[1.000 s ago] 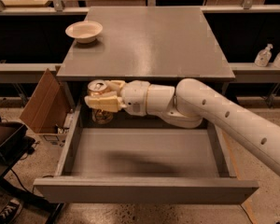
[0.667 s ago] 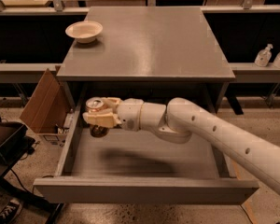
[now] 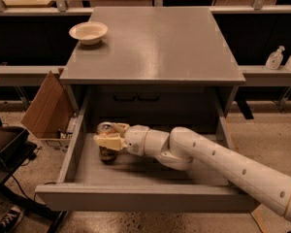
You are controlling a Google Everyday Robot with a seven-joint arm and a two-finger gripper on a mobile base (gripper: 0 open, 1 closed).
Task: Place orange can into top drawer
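The top drawer (image 3: 136,198) is pulled wide open below the grey cabinet top. My white arm reaches in from the lower right. My gripper (image 3: 109,139) is inside the drawer near its left side, shut on the orange can (image 3: 106,153). The can stands upright with its silver top showing above the fingers and its base at or just above the drawer floor. The fingers hide the middle of the can.
A cream round bowl (image 3: 88,32) sits at the back left of the cabinet top (image 3: 155,42). An open cardboard box (image 3: 46,108) stands on the floor left of the cabinet. Two clear bottles (image 3: 281,59) stand on a shelf at right.
My gripper has lowered the can from drawer-rim height down into the drawer, moving almost straight down and slightly to the right.
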